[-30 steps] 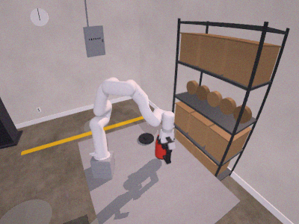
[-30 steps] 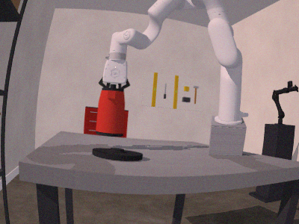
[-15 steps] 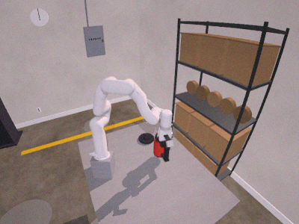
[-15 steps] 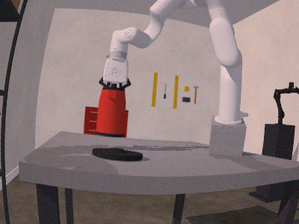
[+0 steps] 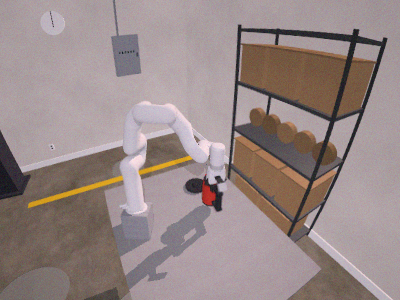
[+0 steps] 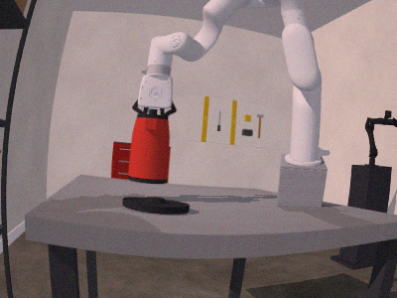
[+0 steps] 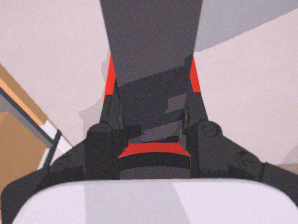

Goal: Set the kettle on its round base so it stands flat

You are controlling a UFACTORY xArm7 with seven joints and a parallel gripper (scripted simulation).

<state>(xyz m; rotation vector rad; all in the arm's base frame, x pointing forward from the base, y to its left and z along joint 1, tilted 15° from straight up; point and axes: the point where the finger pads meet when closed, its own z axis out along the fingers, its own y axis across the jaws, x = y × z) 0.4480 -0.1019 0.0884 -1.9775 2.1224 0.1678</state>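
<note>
The red kettle [image 5: 206,193] [image 6: 149,149] hangs upright in the air, clear of the table top. My gripper [image 5: 216,188] [image 6: 154,113] [image 7: 152,90] is shut on its dark handle bar [image 7: 150,60], which fills the middle of the wrist view, with red slivers of the kettle body [image 7: 110,75] on both sides. The flat black round base [image 5: 194,185] [image 6: 155,205] lies on the grey table [image 5: 240,260] [image 6: 258,223]. In the exterior view the kettle's bottom is above the base and a little to its left. In the top view the kettle is just to the right of the base, not over its middle.
A tall black shelf rack [image 5: 295,215] with cardboard boxes and round disks stands close to the right of the kettle. The arm's grey pedestal [image 5: 136,222] [image 6: 302,185] stands on the table. A red drawer cabinet [image 6: 120,159] is behind the table.
</note>
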